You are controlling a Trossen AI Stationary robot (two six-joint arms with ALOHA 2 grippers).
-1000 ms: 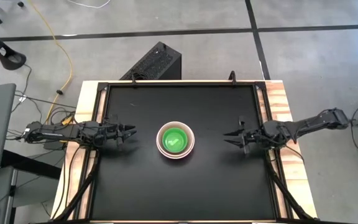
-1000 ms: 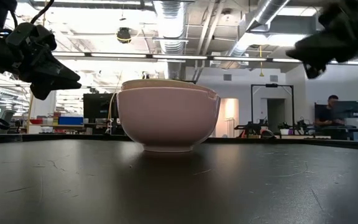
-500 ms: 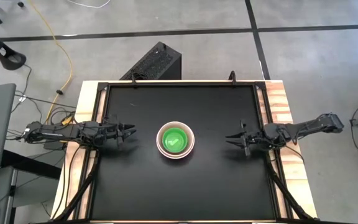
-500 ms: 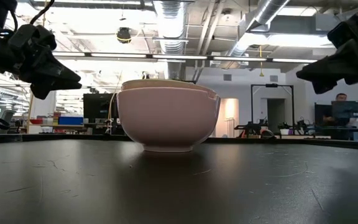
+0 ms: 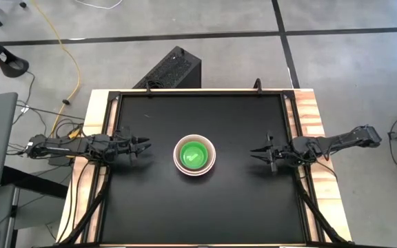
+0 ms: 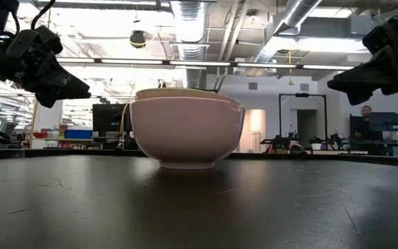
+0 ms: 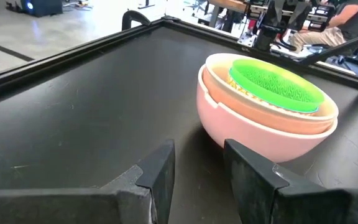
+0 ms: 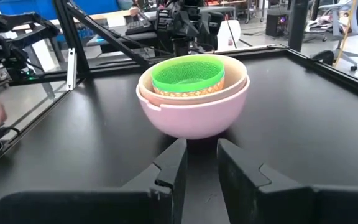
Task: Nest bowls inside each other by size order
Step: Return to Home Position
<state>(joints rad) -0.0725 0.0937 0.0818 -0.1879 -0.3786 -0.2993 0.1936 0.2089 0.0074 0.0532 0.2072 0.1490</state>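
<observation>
Green marks the middle of your black desk [image 5: 185,213]: the green bowl [image 5: 194,156] sits innermost in the nest. Around it you see a cream bowl [image 7: 244,102], and outermost a pale pink bowl [image 6: 185,131] stands upright on the desk. Your left tool [image 5: 145,145] hangs above the desk to the left of the bowls, well apart from them. Its fingers [image 7: 157,171] are parted by a narrow gap and grasp nothing. Your right tool [image 5: 253,152] hangs to the right of the bowls, also apart, released and empty, with its fingers [image 8: 169,165] a little apart. Both tools point toward the bowls. Far behind the desk, on the right, a person [image 6: 366,114] is at a workstation.
</observation>
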